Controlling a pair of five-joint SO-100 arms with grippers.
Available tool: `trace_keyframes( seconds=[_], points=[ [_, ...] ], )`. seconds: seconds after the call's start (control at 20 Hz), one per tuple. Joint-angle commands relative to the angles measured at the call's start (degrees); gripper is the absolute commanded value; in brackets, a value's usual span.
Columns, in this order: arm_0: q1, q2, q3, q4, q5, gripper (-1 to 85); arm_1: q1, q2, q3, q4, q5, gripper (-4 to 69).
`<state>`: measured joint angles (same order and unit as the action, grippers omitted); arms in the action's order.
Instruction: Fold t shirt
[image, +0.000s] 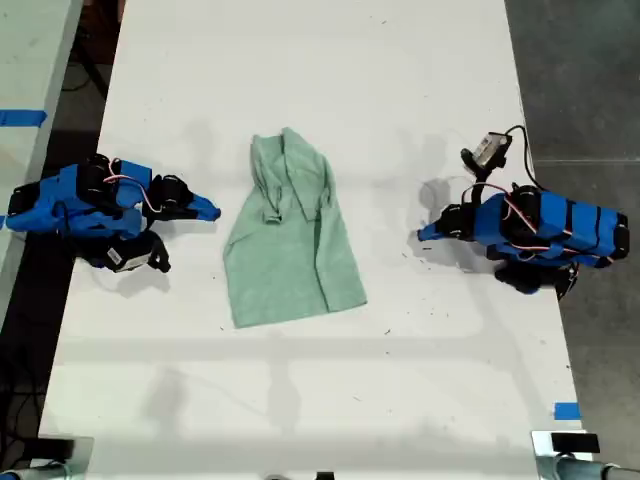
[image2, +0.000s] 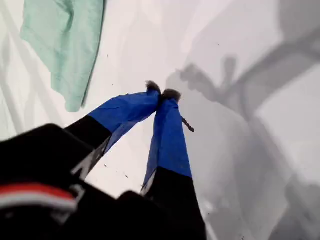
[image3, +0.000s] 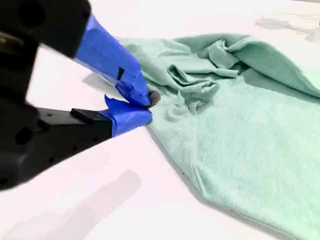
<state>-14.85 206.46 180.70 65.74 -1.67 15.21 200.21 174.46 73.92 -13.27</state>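
Note:
The pale mint-green t shirt (image: 290, 245) lies wrinkled on the white table (image: 400, 90), narrowed, with its sleeves bunched over the upper part (image3: 200, 82). My second gripper (image3: 146, 107) is shut and holds nothing; its tips sit right at the shirt's side edge, on the arm at the exterior view's left (image: 208, 211). On the arm at the exterior view's right, my first gripper (image2: 162, 94) is shut and empty (image: 427, 234). It rests on bare table, apart from the shirt, whose corner (image2: 65, 45) shows some way off.
A second pale table (image: 25, 60) with blue tape (image: 20, 117) stands at the exterior view's left, across a dark gap. Dark floor (image: 580, 70) runs along the exterior view's right. A blue tape piece (image: 566, 410) marks the table's near corner at the exterior view's right.

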Motion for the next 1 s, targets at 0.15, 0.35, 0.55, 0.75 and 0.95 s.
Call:
trace_keyframes(
  seconds=[0.15, 0.35, 0.55, 0.75, 0.95],
  points=[
    [0.44, 0.26, -0.26, -1.23, 0.62, 0.3, 0.00, 0.88, 2.90, 0.26, 1.05, 1.4],
    [0.44, 0.26, -0.26, -1.23, 0.70, 0.4, -0.09, 0.88, 2.90, 0.35, 1.41, 1.4],
    [0.62, 0.26, -0.26, -1.23, 0.70, 0.2, -0.35, 0.88, 2.81, 0.44, 1.85, 1.4],
    [0.62, 0.26, -0.18, -1.32, 0.70, 0.2, -0.35, 0.88, 2.81, 0.62, 2.02, 1.4],
    [0.70, 0.26, -0.18, -1.32, 0.70, 0.1, -0.44, 0.88, 2.81, 0.62, 2.11, 1.4]
  ],
)
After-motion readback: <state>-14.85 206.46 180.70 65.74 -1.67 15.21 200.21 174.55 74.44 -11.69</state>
